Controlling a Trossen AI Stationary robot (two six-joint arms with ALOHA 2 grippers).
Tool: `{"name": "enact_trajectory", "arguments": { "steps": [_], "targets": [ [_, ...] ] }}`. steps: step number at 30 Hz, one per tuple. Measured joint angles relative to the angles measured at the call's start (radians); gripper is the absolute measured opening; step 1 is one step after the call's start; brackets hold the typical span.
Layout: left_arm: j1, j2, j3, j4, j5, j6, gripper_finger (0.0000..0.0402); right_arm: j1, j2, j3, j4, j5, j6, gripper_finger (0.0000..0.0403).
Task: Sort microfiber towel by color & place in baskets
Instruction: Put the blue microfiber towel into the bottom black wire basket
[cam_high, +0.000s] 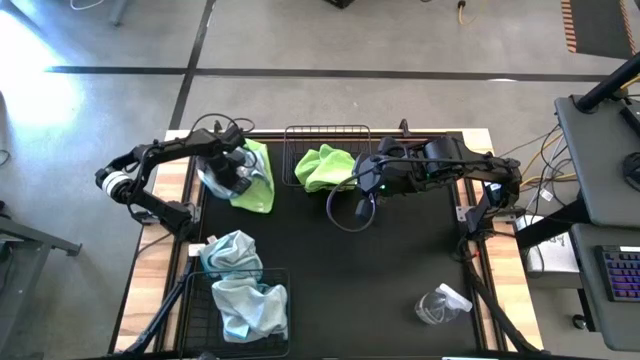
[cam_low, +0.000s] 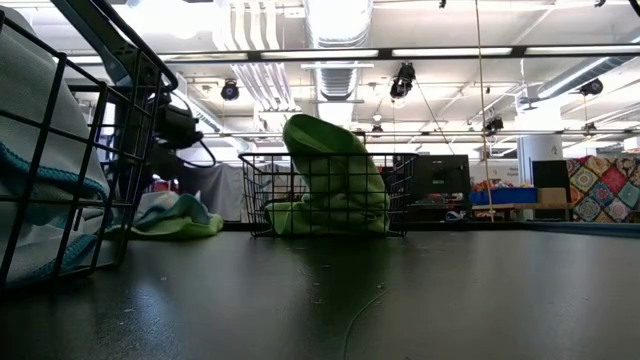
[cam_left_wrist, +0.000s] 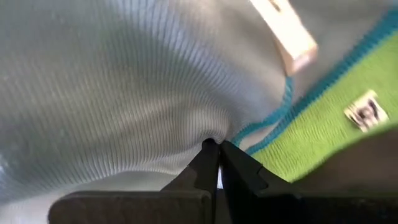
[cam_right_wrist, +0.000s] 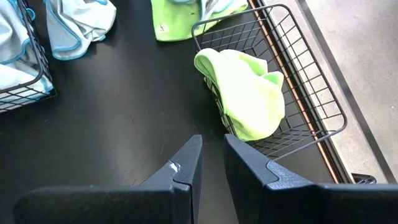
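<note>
Left gripper (cam_left_wrist: 213, 148): my fingers pinch a fold of the pale blue towel (cam_left_wrist: 124, 87) lying on a green towel (cam_high: 258, 180), far-left desk.
Right gripper (cam_right_wrist: 211, 146): fingers slightly apart, empty, beside the far basket (cam_high: 325, 135).
Far basket: green towel (cam_high: 322, 167) draped over its rim.
Near basket (cam_high: 240, 310): blue towels.

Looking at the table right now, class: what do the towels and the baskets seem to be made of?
Pale blue towel: soft knitted cloth, fine ribbing, matte, teal stitched edge. Lime green towel: likely the same plush fabric, folds limply. Far basket: thin black wire grid, probably coated metal. Near basket: the same.
</note>
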Motion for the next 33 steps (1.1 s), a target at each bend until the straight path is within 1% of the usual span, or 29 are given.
{"name": "enact_trajectory", "arguments": {
  "steps": [5, 9, 17, 22, 28, 33],
  "targets": [
    [0.0, -0.009, 0.006, 0.0, 0.079, 0.0, 0.0, 0.0, 0.0, 0.0, 0.0, 0.0, -0.004, 0.0059],
    [0.0, -0.03, 0.025, -0.011, 0.113, 0.0, 0.0, 0.0, 0.0, 0.0, 0.0, 0.0, -0.009, 0.0059],
    [-0.002, -0.107, 0.113, -0.059, 0.197, 0.0, 0.0, 0.0, 0.0, 0.0, 0.0, 0.0, -0.018, 0.0059],
    [-0.002, -0.165, 0.201, -0.075, 0.263, 0.001, 0.0, 0.0, 0.0, 0.0, 0.0, 0.001, -0.019, 0.0059],
    [-0.002, -0.226, 0.335, -0.102, 0.285, 0.002, 0.0, 0.0, 0.0, 0.0, 0.001, 0.0, -0.019, 0.0059],
    [-0.003, -0.257, 0.475, -0.166, 0.287, 0.025, 0.0, 0.0, 0.0, 0.0, 0.001, 0.001, -0.019, 0.0059]
  ]
}}
